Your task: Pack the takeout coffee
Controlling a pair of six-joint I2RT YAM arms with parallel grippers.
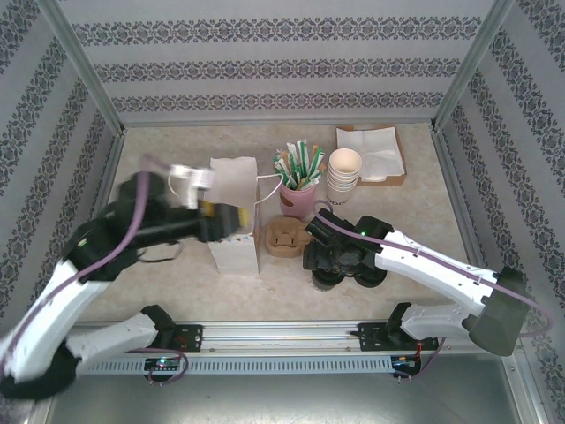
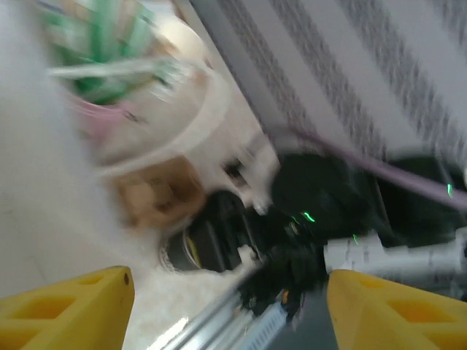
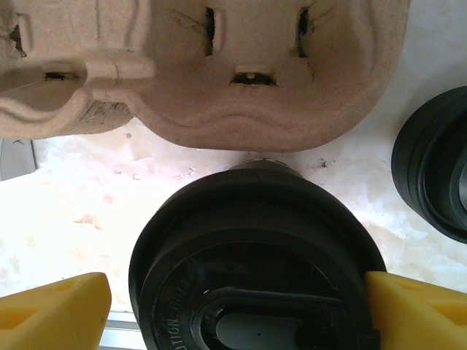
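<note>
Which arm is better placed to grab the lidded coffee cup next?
Right. The right gripper sits open astride the coffee cup, its black lid between the fingers and the cardboard carrier just ahead. The left gripper is open beside the paper bag, away from the cup.

Bright, even light; left wrist view smeared by motion, the takeout coffee (image 3: 255, 255) close-up sharp.

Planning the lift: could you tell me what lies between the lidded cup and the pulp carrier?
Just bare tabletop between cup and carrier, per right wrist view.
</note>
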